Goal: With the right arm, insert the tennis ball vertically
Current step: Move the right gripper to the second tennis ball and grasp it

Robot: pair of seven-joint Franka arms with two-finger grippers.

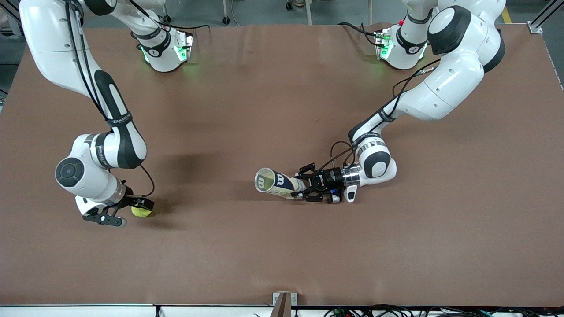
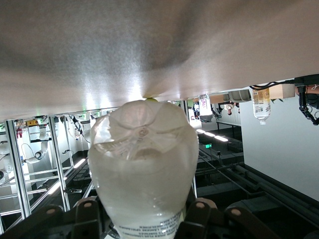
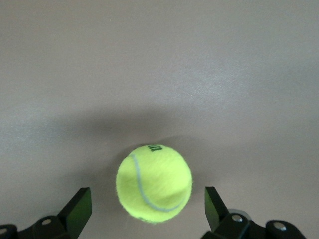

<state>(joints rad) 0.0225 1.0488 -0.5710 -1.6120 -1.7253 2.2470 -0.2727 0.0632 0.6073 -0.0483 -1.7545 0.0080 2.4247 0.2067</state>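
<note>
Ball: yellow-green felt tennis ball [image 1: 141, 211] on brown table [image 1: 282, 255], toward right arm's end, nearer front cam than both bases. Sits on table, not lifted.
Ball writing: dark print on top of ball [image 3: 154, 182] in right wrist view, too small to read; white curved seam visible.
Right gripper [image 1: 128, 212]: low at ball, fingers spread wide, one fingertip [image 3: 79, 206] each side of ball w/ gaps showing; not gripping.
Can: clear plastic tennis-ball can [image 1: 277, 183] w/ dark blue + white label, held by left gripper [image 1: 304, 187], mid-table.
Can label: large white "W"-style logo on dark band; small print near base in left wrist view, unreadable.
Can axis: long axis roughly horizontal, lying along table length; open mouth points toward right arm's end, closed base sits in left gripper. Mouth end looks slightly raised.
Left gripper jaws: clenched on can's base end [image 2: 143, 169]; moulded bottom fills left wrist view.
Ball vs can: well apart, ball outside can.
</note>
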